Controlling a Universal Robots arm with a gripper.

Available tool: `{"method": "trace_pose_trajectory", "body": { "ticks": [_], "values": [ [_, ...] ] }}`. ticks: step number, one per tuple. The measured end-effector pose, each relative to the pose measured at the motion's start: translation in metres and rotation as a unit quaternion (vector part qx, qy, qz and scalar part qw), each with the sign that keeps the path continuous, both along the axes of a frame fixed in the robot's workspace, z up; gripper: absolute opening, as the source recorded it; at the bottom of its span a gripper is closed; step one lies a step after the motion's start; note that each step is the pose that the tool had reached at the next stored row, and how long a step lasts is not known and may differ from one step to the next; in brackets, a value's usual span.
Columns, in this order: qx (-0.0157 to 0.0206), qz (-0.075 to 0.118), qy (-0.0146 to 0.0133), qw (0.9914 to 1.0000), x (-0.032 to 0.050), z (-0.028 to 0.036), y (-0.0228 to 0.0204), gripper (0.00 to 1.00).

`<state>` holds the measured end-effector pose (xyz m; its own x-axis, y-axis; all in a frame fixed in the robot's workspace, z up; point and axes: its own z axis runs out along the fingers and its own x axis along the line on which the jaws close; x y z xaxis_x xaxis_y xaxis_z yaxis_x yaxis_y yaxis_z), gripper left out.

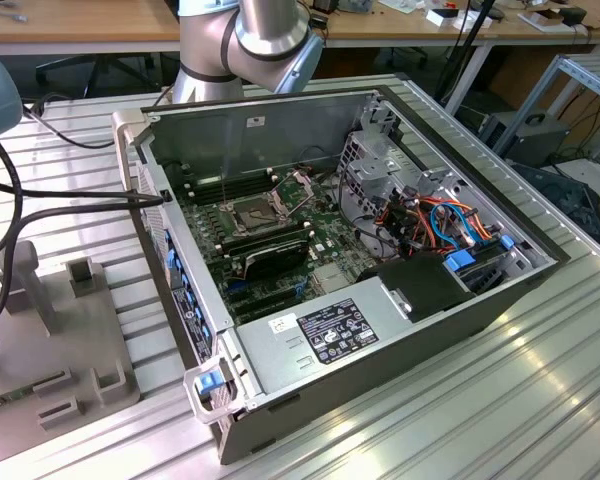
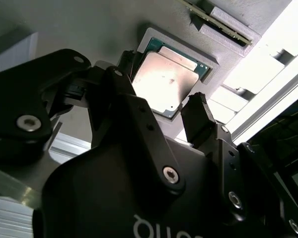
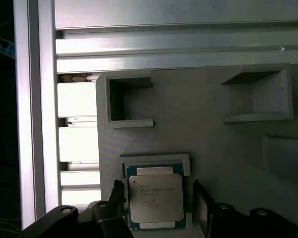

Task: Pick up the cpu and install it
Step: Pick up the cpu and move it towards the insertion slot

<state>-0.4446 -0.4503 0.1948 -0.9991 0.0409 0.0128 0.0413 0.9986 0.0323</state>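
Note:
The cpu (image 3: 154, 198) is a flat silver-grey square chip on a green board. It lies in a shallow recess of a grey holder plate (image 3: 208, 139). In the second wrist view the cpu (image 2: 166, 82) shines under the light. My gripper (image 3: 159, 196) hangs just over it, open, with one black finger (image 3: 117, 192) on each side of the chip and a small gap to each edge. In the second wrist view the gripper (image 2: 161, 94) straddles the chip the same way. The open computer case (image 1: 400, 330) shows the dark square socket (image 1: 252, 213) on the motherboard.
The grey holder plate (image 1: 70, 340) lies on the ribbed aluminium table at the exterior view's left, with raised blocks and empty pockets (image 3: 129, 101). Black cables (image 1: 40, 195) run from the left to the case. Memory sticks (image 1: 265, 248), coloured wiring and a power supply (image 1: 320, 335) fill the case.

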Motion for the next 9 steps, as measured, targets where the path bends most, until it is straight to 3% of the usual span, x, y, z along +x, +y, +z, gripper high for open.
{"method": "trace_pose_trajectory", "body": {
  "ticks": [9],
  "values": [
    [0.0000,0.000,0.0000,1.00000,0.0000,-0.0015,0.0001,0.66]
  ]
}}
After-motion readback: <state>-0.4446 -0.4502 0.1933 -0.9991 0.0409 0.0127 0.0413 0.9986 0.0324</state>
